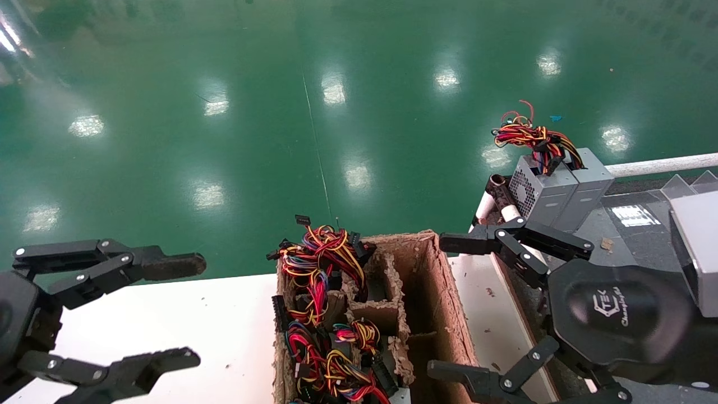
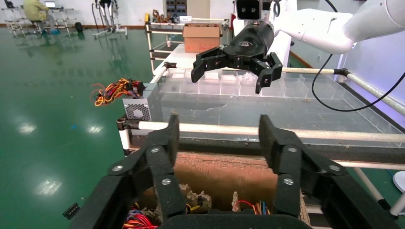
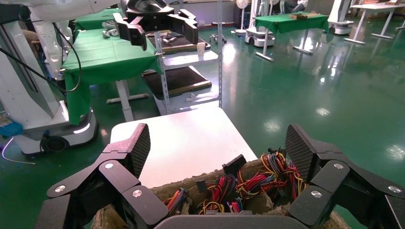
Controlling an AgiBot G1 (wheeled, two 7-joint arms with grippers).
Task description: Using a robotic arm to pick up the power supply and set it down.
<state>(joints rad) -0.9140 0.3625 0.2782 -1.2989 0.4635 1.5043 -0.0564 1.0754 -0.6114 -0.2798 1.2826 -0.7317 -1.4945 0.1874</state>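
Head view. My right gripper hangs at lower right of the frame, jaws wide apart and holding nothing, straddling the right-hand side of the carton at bottom centre. My left gripper sits at lower left over the white table, likewise spread and empty; I treat it as parked.

Two power supplies stand side by side at upper right of the frame, on the edge of the bench, wires sprouting from their tops. More units appear to sit in the carton's left cells, though only their wire bundles show; the cell under my right gripper looks empty (its floor is in shadow, so I cannot be sure).

Left wrist view: the grey box shows at left of centre, with the right gripper hovering apart from it, toward upper centre.

Step in hand, as I judge it: none just now, both arms holding still. To pick up a unit well I would shift the right gripper leftward in the frame over a filled cell, line the pads up with the flat metal sides, and descend past the wires, not onto them. A grip on cable alone would likely slip or drag a neighbouring unit.
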